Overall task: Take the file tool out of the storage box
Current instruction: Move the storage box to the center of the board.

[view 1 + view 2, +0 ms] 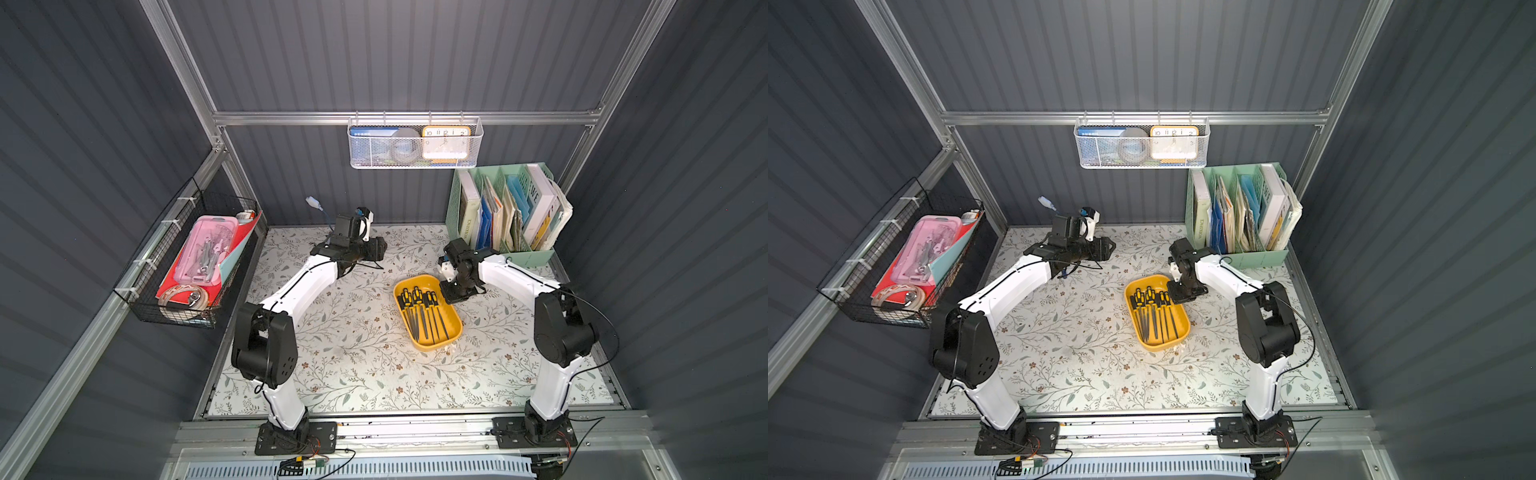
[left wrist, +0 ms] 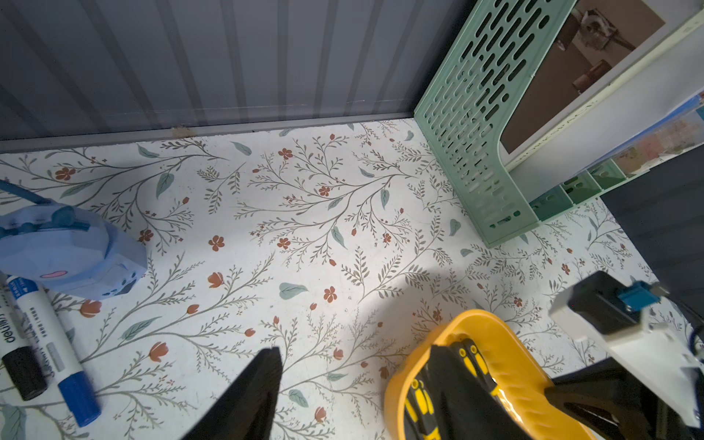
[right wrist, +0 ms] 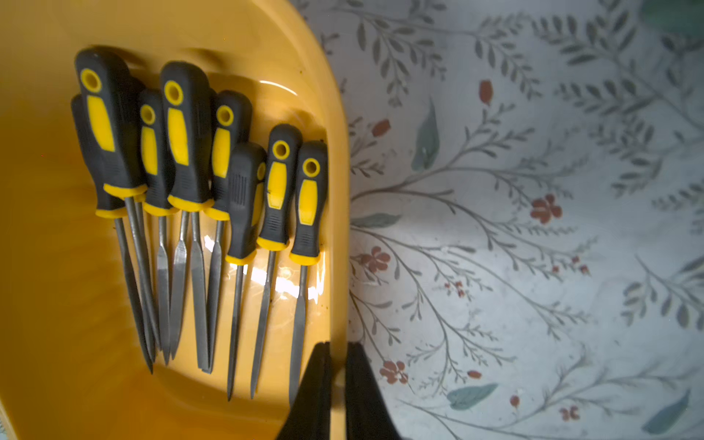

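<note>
Several files (image 3: 190,152) lie side by side in the mustard-yellow storage box (image 3: 45,266) — black-and-yellow handles bunched, grey blades fanning out. The right gripper (image 3: 337,348) pinches the box's rim — one finger inside, one over the floral table (image 3: 533,266).

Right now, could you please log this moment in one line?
right fingers: shut on storage box rim | left fingers: open, off box | files: lying in box

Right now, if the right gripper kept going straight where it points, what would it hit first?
The rim of the storage box: the right gripper has its jaws shut astride it, so pushing on would probably press that wall into the table.
</note>
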### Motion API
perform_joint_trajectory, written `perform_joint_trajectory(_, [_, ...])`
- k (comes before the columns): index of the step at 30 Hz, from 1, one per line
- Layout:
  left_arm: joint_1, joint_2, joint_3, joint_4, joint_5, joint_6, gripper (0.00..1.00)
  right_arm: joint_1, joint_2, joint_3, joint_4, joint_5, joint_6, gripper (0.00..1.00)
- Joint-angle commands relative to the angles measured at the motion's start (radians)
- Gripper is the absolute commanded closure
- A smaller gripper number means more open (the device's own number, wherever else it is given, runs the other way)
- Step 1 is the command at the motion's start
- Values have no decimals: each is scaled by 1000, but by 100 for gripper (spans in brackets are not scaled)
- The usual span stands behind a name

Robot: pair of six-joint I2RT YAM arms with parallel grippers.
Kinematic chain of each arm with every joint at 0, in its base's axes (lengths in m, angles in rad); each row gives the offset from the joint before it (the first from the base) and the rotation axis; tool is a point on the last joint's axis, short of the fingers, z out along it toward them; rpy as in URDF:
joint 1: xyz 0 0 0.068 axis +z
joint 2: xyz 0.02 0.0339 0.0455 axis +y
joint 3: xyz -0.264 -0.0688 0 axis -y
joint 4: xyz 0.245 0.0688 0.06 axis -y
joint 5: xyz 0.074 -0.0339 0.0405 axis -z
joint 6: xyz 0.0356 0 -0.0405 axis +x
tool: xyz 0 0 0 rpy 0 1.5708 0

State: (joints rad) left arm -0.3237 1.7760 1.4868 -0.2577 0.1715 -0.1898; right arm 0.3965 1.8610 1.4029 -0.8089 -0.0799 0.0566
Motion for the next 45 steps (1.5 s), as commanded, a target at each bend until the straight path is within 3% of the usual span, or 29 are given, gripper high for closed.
perform_joint_trajectory(1, [-2, 14, 26, -12, 2, 20, 33, -43, -92, -71, -22, 76, 86, 100])
perform_joint_trajectory(8, [-2, 22, 25, -12, 11, 24, 33, -196, -241, -237, -9, 70, 96, 100])
perform_joint_trajectory(14, [-2, 26, 25, -8, 13, 25, 32, -330, -322, -324, 30, 93, 1, 100])
perform_joint_trajectory(29, [-2, 16, 24, -27, 3, 25, 31, -486, -137, -117, -82, 34, -167, 99])
perform_joint_trajectory(32, [-1, 8, 14, -30, -7, 21, 31, -494, -135, -109, -86, 29, -169, 91])
perform_joint_trajectory(36, [0, 2, 11, -22, -5, 14, 29, -493, -147, -109, -70, 9, -159, 68])
perform_joint_trajectory(39, [0, 3, 18, -17, 7, 6, 28, -491, -168, -72, -82, 14, -131, 58])
perform_joint_trajectory(45, [2, -7, 17, 10, 16, -24, 27, -452, -287, -52, -7, 0, 33, 53])
